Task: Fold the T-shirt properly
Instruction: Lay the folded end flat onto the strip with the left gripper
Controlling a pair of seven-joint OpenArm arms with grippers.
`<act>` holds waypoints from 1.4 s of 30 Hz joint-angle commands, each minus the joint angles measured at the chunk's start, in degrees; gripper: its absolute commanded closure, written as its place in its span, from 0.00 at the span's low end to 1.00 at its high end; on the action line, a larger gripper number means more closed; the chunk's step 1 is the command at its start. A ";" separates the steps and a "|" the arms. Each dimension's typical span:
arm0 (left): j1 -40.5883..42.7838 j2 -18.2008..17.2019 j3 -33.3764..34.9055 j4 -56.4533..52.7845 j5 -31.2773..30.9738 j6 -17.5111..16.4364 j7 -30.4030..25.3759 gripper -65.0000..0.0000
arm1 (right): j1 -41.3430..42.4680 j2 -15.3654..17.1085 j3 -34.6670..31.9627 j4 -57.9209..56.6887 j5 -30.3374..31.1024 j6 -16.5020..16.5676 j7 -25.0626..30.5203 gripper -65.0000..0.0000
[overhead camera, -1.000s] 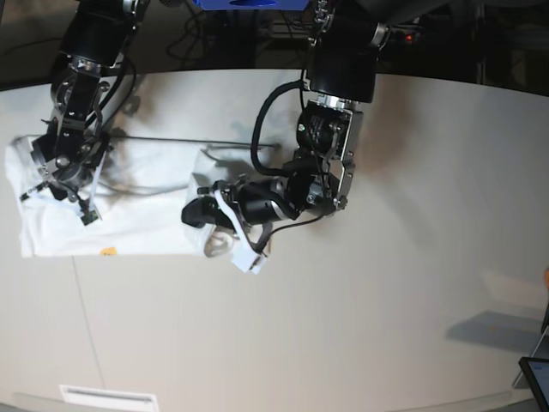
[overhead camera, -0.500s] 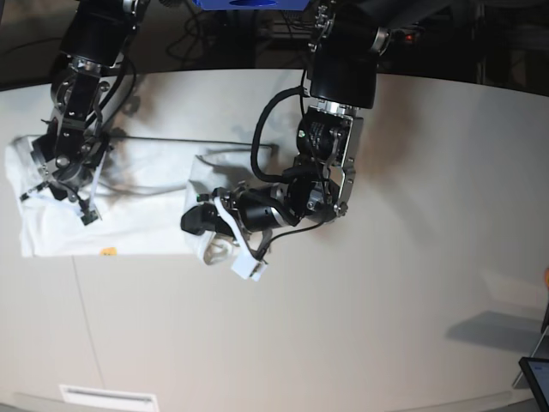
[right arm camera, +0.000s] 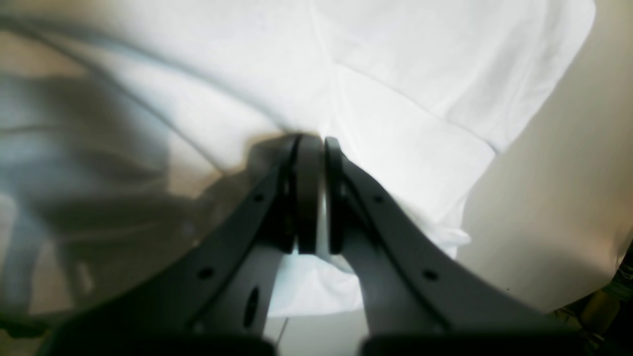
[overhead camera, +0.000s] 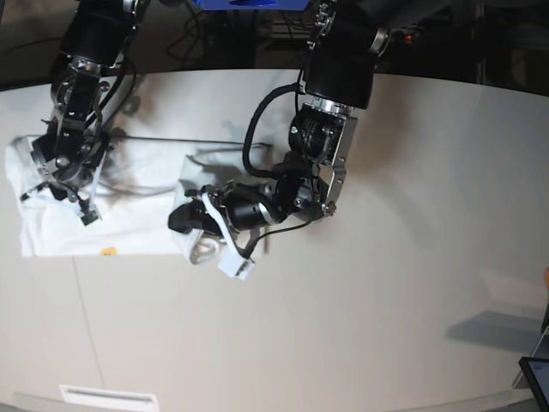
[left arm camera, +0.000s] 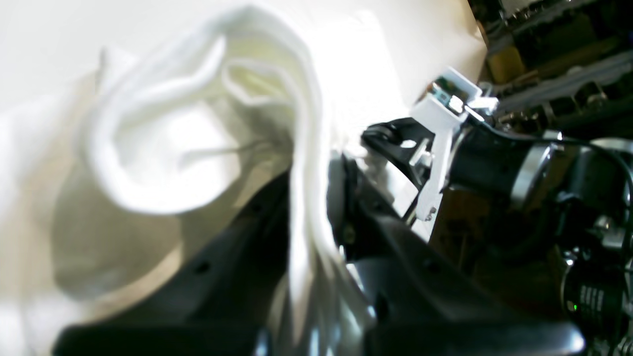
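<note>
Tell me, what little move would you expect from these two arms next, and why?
Probably the left gripper lets go of its pinched edge of the T-shirt. Both are shut on the cloth, the left's end is bunched and raised off the table, and the fold is not yet laid flat.

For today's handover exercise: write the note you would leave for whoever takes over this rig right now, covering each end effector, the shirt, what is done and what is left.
Left end effector: shut on a bunched edge of the T-shirt, lifted above the table.
Right end effector: shut, tips pressed on the shirt's opposite end.
Shirt: white, spread between both arms, part folded lengthwise, print mostly hidden.
Done: both ends secured.
Left: probably release the lifted end, lay it flat, smooth.
</note>
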 commanded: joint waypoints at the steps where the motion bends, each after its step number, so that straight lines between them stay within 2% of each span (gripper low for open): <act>1: -1.32 0.60 0.10 1.10 -1.47 -0.70 -1.25 0.99 | 0.12 0.19 0.06 0.06 0.24 0.58 -0.58 0.95; 6: -2.72 0.60 0.10 0.92 -1.91 -0.70 -1.25 0.98 | 0.12 0.19 0.06 0.06 0.24 0.58 -0.58 0.95; 8: -2.99 0.60 0.10 0.83 -4.02 -0.70 -1.25 0.89 | 0.12 0.19 0.06 0.06 0.24 0.58 -0.58 0.95; 12: -4.57 0.60 0.27 0.74 -10.27 -0.87 -1.25 0.53 | 0.12 0.19 0.06 0.06 0.24 0.58 -0.58 0.95; 14: -5.45 0.60 0.36 0.66 -15.19 -1.05 -1.25 0.40 | 0.12 0.19 0.06 0.06 0.24 0.58 -0.58 0.95; 15: -6.15 0.60 1.33 0.57 -18.00 -1.84 -1.25 0.38 | 0.12 0.19 0.06 0.06 0.24 0.58 -0.58 0.95; 17: -8.26 0.60 4.85 0.57 -22.05 -5.71 -1.25 0.38 | 0.12 0.19 0.06 0.06 0.24 0.58 -0.58 0.95; 19: -9.67 0.60 6.96 0.74 -25.03 -8.43 -1.25 0.38 | 0.12 0.19 0.06 0.06 0.24 0.58 -0.58 0.95; 23: -10.55 0.60 7.57 1.01 -27.41 -8.43 -0.90 0.38 | 0.12 0.19 0.06 0.06 0.24 0.58 -0.58 0.95; 25: -10.55 0.60 7.57 1.10 -25.91 -8.43 -0.99 0.38 | 0.12 0.19 0.06 0.06 0.24 0.58 -0.58 0.95; 28: -9.84 -2.73 7.57 2.59 -20.81 -8.26 -1.17 0.40 | 0.12 0.19 0.06 0.06 0.16 0.58 -0.58 0.95; 30: -7.73 -5.20 7.57 5.67 -15.80 -8.26 -1.17 0.51 | 0.12 0.19 0.06 0.06 0.16 0.58 -0.58 0.95; 32: -4.92 -7.74 7.31 10.06 -8.42 -7.90 -1.17 0.72 | 0.12 0.19 0.06 0.06 0.16 0.58 -0.58 0.95; 34: -2.19 -9.50 7.13 13.67 -1.12 -4.30 -1.17 0.94 | 0.12 0.19 0.06 0.06 0.16 0.58 -0.58 0.95; 35: -0.70 -9.85 6.60 15.07 1.95 -2.19 -1.17 1.00 | 0.12 0.19 0.06 0.06 0.16 0.58 -0.58 0.95; 37: 1.67 -9.94 5.29 17.01 6.88 0.54 -1.17 1.00 | 0.12 0.19 0.06 0.06 0.16 0.58 -0.58 0.95; 39: 3.34 -9.85 3.97 18.41 9.69 0.71 -1.08 1.00 | 0.12 0.19 0.06 0.06 0.16 0.58 -0.58 0.95; 42: 3.52 -9.77 4.05 18.41 9.69 0.71 -1.08 1.00 | 0.12 0.19 0.06 0.06 0.16 0.58 -0.58 0.95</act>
